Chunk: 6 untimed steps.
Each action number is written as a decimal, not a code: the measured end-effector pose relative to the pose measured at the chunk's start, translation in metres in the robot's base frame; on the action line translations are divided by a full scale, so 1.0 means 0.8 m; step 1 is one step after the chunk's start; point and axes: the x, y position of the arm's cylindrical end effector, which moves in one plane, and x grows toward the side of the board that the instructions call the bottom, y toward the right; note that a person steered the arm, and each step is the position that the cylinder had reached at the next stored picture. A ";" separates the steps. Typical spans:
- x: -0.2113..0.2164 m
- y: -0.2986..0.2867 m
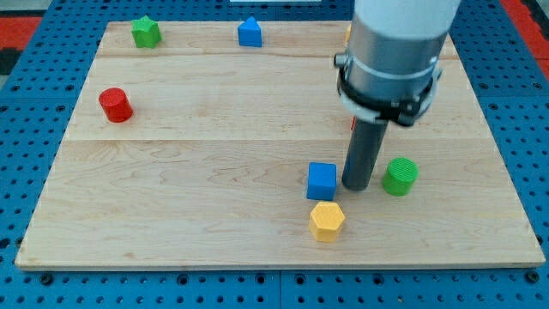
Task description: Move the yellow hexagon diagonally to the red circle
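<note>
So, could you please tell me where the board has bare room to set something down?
The widest free patch is the middle and lower left, bordered by the red circle, blue cube and board edge. The strip between the green star and blue house-shaped block is free too. It is crowded around my tip: blue cube, yellow hexagon, green cylinder.

My tip (357, 186) is set on the board (214, 137) between two blocks: the blue cube (322, 180) is found just to its left in the view, and the green cylinder (400, 176) near its right. The yellow hexagon (327, 221) is placed below-left of my tip, just under the cube. Well away to the upper left, the red circle (115, 105) is seen, with the green star (146, 32) and another blue block (250, 32) along the view's top edge.
</note>
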 end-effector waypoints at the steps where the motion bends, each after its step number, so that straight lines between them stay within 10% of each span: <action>1: 0.048 -0.001; 6: -0.084 -0.260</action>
